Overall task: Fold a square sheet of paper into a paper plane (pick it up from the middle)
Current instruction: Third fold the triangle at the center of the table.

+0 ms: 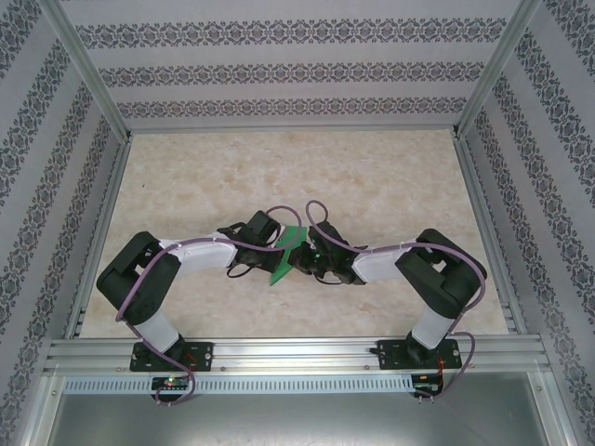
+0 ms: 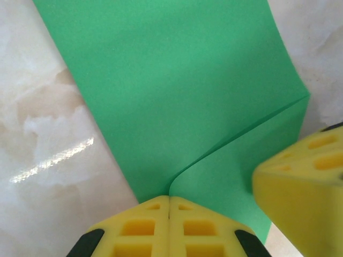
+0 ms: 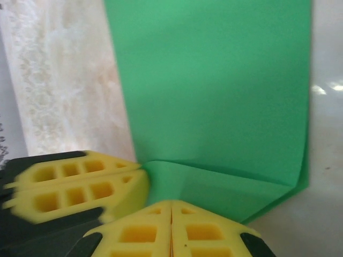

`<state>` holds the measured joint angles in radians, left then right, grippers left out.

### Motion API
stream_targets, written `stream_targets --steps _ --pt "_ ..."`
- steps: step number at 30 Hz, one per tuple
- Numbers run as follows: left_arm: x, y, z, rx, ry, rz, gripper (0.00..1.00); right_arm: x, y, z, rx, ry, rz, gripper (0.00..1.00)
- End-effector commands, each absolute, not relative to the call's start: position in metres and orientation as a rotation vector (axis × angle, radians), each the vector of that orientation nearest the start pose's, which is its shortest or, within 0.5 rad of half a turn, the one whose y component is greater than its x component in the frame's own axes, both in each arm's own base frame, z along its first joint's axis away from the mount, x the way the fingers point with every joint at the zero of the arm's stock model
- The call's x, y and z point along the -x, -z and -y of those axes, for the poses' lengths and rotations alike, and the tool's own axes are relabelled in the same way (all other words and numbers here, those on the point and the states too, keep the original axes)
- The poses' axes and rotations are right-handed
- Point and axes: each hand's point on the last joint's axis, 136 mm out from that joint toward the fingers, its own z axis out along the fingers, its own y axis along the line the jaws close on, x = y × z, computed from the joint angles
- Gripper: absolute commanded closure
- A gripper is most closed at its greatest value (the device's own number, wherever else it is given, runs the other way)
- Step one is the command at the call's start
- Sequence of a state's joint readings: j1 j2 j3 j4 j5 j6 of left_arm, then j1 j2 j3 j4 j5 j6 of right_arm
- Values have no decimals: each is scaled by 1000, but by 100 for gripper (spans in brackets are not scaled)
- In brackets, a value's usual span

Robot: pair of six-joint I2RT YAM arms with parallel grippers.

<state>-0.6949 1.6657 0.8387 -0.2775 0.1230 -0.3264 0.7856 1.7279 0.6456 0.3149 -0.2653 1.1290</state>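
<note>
So the green sheet [image 1: 286, 255] is sitting pretty much dead centre of the marbled tabletop [image 1: 204, 186], lifted a bit at an angle between the two arms. The left arm comes in from about 8 o'clock and the right arm from about 4 o'clock, and they meet right over the paper.

In the left wrist view, the left hand [image 2: 169, 206] has its yellow fingers pressed flat together with no gap. A curved crease in the sheet runs straight down into that seam, so it looks clamped on the paper's edge. The right hand's yellow fingertip pokes in at roughly 4 o'clock there, lying over the folded-up flap.

In the right wrist view, the right hand [image 3: 171, 209] is also closed tight, pressing on the near edge of the sheet where a narrow flap is folded over. The left hand's fingers sit at about 8 o'clock, a little blurry, touching the same edge. The rest of the sheet stretches away toward 12 o'clock, smooth and flat.
</note>
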Motion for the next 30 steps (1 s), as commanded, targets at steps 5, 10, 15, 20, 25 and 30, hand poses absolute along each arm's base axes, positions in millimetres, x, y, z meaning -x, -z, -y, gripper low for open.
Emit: stream_targets --steps 5,10,15,20,25,30 --pt "-261 -6 236 -543 412 -2761 100 -247 -10 -315 -304 -1096 -2655 93" --pt "-259 -4 235 -541 408 -2768 100 -244 -39 -319 -268 -1162 -2593 92" --pt "-259 -2 235 -542 407 -2771 100 -236 -45 -324 -267 -1186 -2570 92" --pt "-259 -2 235 -544 408 -2772 100 -235 -35 -334 -286 -1210 -2567 92" --pt "-259 -1 235 -553 405 -2773 100 -234 -12 -333 -304 -1158 -2618 93" --pt "-258 1 234 -555 400 -2779 100 -232 -10 -332 -305 -1163 -2622 93"
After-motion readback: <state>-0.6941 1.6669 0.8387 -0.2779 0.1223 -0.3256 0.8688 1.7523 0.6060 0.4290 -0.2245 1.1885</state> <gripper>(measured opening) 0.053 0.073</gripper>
